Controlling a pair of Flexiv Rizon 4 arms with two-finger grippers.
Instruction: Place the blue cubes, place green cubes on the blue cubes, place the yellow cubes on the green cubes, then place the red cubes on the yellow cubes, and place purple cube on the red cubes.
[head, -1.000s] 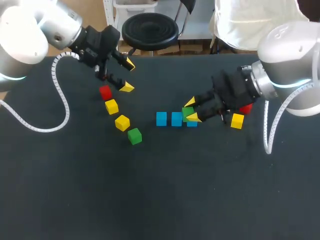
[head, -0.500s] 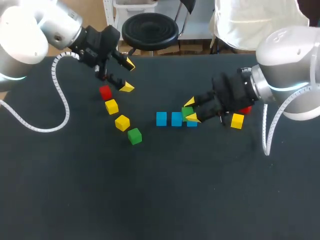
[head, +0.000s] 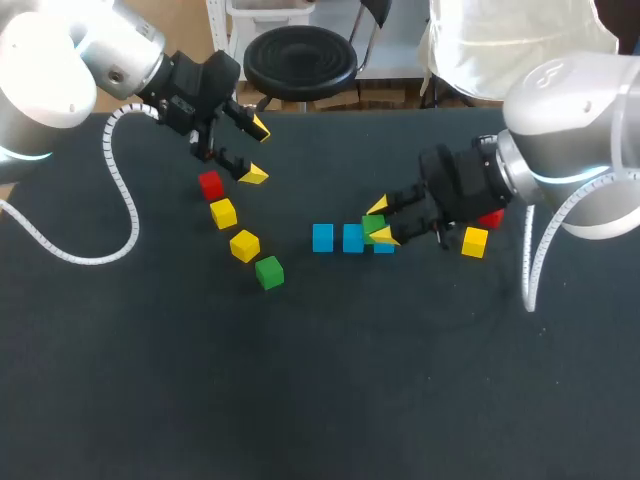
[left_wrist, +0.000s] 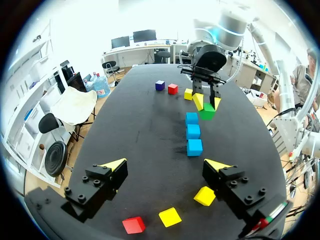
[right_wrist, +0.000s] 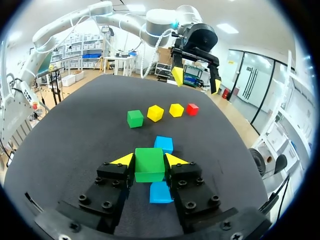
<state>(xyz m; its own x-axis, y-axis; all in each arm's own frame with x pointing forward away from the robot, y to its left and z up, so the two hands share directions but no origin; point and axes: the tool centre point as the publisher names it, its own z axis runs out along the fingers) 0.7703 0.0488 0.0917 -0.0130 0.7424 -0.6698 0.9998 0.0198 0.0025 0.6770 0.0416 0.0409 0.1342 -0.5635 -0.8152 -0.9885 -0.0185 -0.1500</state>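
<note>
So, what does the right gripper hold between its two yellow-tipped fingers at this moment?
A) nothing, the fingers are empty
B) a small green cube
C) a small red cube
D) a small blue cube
B: in the right wrist view both fingers of the right gripper press on the sides of the small green cube.

blue cubes (head: 322, 237): three
green cubes (head: 268, 272): two
yellow cubes (head: 244, 245): three
red cubes (head: 210, 184): two
purple cube (left_wrist: 159, 85): one, seen from the left wrist only
grippers (head: 256, 151) (head: 378, 221): two
cubes in all: eleven
</note>
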